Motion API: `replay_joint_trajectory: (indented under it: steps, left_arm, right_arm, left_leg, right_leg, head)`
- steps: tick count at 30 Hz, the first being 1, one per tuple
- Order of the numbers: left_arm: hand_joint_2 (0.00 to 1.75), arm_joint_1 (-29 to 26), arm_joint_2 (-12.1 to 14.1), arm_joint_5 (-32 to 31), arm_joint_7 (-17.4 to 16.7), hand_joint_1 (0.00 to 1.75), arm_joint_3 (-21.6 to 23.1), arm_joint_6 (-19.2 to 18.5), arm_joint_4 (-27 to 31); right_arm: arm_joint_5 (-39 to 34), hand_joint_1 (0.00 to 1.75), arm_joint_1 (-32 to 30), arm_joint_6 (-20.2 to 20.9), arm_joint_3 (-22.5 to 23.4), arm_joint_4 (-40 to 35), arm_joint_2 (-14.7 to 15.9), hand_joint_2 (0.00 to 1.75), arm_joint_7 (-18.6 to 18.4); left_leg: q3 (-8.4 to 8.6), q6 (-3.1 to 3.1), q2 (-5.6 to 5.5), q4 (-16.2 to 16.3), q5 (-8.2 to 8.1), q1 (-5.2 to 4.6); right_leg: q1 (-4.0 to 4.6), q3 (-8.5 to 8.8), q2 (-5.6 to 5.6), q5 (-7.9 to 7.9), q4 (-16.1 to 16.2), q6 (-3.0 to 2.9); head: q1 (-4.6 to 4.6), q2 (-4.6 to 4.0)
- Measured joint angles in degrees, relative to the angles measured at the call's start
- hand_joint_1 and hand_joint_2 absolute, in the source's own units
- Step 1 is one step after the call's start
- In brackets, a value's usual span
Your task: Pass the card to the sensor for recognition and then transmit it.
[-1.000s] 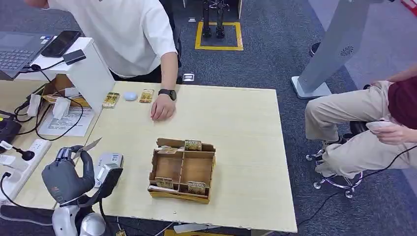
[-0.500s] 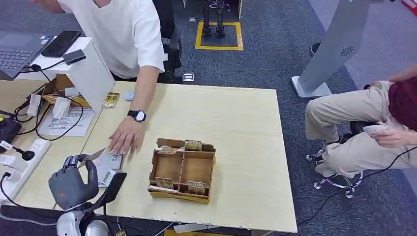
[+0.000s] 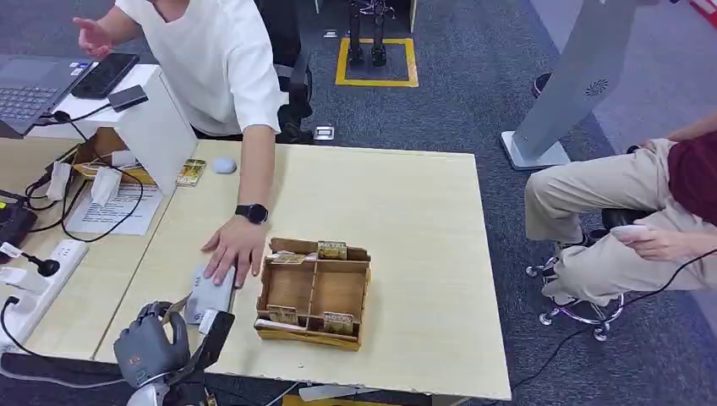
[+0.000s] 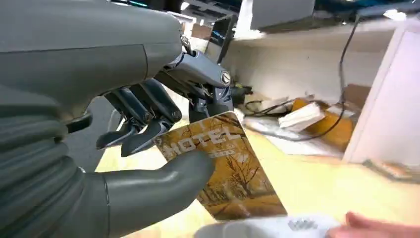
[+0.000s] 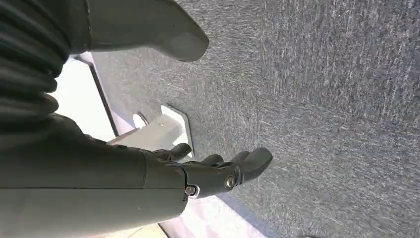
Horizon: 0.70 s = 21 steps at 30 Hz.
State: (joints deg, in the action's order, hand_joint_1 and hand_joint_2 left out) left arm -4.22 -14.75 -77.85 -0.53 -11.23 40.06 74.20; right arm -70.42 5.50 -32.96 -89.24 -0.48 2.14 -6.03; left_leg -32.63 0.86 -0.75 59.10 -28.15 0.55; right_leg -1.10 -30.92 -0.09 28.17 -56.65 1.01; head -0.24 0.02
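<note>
Card (image 4: 225,168) pinched in left hand (image 3: 150,345), at table's 7 o'clock corner.
Sensor (image 3: 210,293) just at 1 o'clock of it, under a person's hand (image 3: 232,249); pale wood table (image 3: 406,211) on grey carpet; divided cardboard box (image 3: 314,292) holds cards; right hand (image 5: 218,173) empty, fingers apart.

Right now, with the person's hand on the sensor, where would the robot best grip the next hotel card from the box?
Probably the upright card at the far wall of the cardboard box: pinch its top edge from above, since it stands clear of the rim. The left hand holds a card.
</note>
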Motion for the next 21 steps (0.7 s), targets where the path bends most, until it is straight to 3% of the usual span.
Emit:
replay_joint_trajectory:
  steps: [11,21]
  left_arm:
    - [1.75,0.11,2.4,0.44,-2.49,1.75,3.56,0.31,-4.35]
    - [1.75,0.25,3.71,0.68,-3.28,1.75,5.24,0.33,-4.92]
  right_arm:
    - [0.31,0.0,0.0,0.22,0.0,0.28,0.0,1.75,0.0]
    - [0.44,0.0,0.0,0.57,0.0,0.37,-0.02,1.75,0.0]
  left_leg:
    - [0.01,0.0,-0.06,0.0,0.0,-0.01]
    - [0.02,0.02,-0.12,0.0,0.03,-0.01]
  right_leg:
    - [-0.02,0.05,-0.08,0.0,0.0,0.0]
    - [-0.02,0.09,-0.18,0.0,0.0,0.01]
  head:
    - [0.02,0.0]
    - [0.0,-0.02]
